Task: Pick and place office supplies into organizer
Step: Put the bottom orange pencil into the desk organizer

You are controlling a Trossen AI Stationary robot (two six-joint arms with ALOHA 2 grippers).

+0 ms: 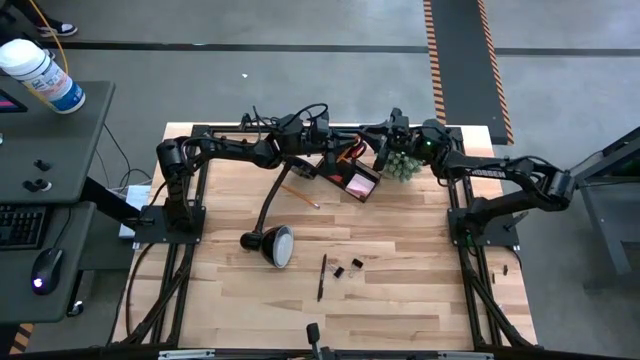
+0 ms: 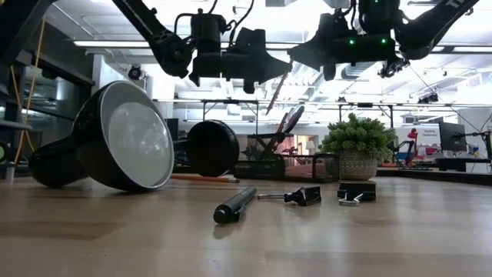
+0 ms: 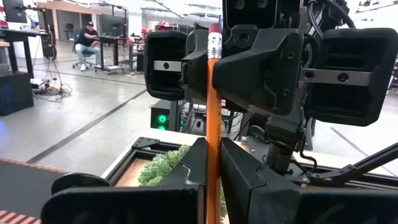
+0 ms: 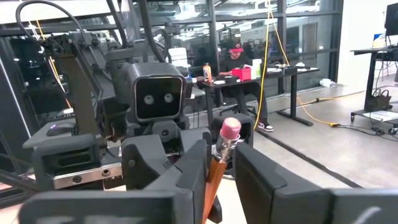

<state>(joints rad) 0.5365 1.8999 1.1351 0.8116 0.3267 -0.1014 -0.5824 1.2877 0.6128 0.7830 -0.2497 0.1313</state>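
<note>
Pale wood planks make up the table (image 1: 400, 250), where a black desk lamp (image 1: 270, 240) lies tipped on its side, its base right beside the organizer. Both arms reach to the far edge and meet there above the organizer (image 2: 261, 168), which sits just beside the green plant ball (image 1: 400, 165). This looks like a handover staged over the caddy so the drop will be short. The left gripper (image 3: 213, 155) is clenched on a yellow-orange pencil (image 3: 213, 93), holding it upright with the eraser on top, probably so it can go point-first into the pen cup. The right gripper (image 4: 221, 152) faces it with its jaws straddling the same pencil below the eraser. A sliver of gap shows on one side, so I judge it not yet clamped. Another pencil (image 1: 300, 196) lies loose near the organizer, while the black pen (image 1: 322, 277) and two binder clips (image 1: 347, 268) wait toward the near side of the table.
</note>
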